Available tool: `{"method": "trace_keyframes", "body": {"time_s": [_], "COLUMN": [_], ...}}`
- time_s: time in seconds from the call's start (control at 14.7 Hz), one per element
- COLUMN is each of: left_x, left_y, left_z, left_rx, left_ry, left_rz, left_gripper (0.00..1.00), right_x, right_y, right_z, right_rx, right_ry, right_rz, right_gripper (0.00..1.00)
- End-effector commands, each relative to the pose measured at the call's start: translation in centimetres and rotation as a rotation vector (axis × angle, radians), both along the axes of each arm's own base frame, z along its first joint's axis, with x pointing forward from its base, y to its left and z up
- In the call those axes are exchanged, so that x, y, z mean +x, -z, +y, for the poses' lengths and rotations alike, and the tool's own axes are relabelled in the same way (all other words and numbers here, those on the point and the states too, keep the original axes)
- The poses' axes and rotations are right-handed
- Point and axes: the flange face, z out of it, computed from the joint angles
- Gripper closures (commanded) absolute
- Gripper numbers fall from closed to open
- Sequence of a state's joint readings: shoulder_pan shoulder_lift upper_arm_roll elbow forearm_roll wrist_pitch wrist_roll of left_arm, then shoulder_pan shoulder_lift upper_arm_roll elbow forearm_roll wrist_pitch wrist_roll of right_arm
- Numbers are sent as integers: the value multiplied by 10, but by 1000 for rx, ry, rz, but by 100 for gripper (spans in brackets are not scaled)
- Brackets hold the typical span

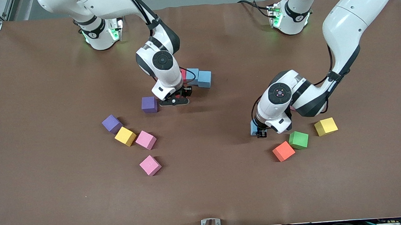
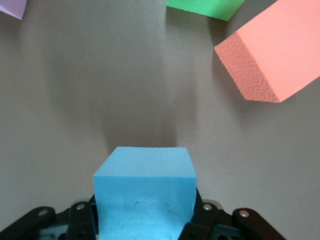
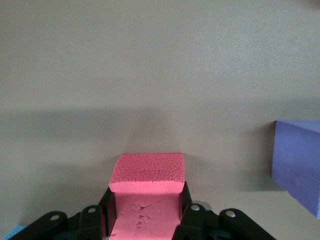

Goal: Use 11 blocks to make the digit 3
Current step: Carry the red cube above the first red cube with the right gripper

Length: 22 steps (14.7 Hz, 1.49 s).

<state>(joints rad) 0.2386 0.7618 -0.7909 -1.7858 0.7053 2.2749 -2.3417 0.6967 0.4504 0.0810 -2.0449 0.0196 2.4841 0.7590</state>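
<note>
the left tool (image 2: 145,225) grips a light blue block (image 2: 144,192) low over the table (image 1: 206,189), near the orange block (image 1: 283,151). the right tool (image 3: 145,220) pinches a red block (image 3: 146,192), perhaps dented, beside two blue blocks (image 1: 200,78). the foam is light and soft: hold flat sides gently.

The light blue block (image 2: 144,192) pinched in the left gripper (image 2: 145,220) looked like matte foam, finely pitted. The orange block (image 2: 275,60) near it had the same grainy, dull skin. The red block (image 3: 146,200) clamped in the right gripper (image 3: 146,220) showed coarse foam pores. The table (image 1: 52,207) was matte brown, faintly creased. Both arms' shells were glossy white plastic.
</note>
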Motion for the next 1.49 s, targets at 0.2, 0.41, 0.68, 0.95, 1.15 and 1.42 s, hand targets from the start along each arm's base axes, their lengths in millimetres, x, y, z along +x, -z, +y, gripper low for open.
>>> {"method": "trace_keyframes", "body": {"time_s": [0.2,0.41,0.68,0.95,1.15,1.42], "left_x": [4,3,3,3,4,4], "left_y": [0,1,2,4,4,4], "left_z": [-2,-2,-2,-2,-2,-2], "left_rx": [-6,-6,-5,-7,-7,-7], "left_ry": [1,1,11,12,12,12], "left_rz": [6,8,6,8,7,7], "left_gripper": [46,46,46,46,45,45], "right_x": [-19,-21,-25,-31,-33,-33], "right_y": [-3,-3,-2,-1,0,2], "right_z": [-8,-7,-8,-11,-11,-11], "right_rx": [20,20,16,8,7,7], "right_ry": [-6,-7,-11,-16,-19,-19], "right_rz": [28,28,32,38,39,39], "right_gripper": [98,98,98,98,98,98]}}
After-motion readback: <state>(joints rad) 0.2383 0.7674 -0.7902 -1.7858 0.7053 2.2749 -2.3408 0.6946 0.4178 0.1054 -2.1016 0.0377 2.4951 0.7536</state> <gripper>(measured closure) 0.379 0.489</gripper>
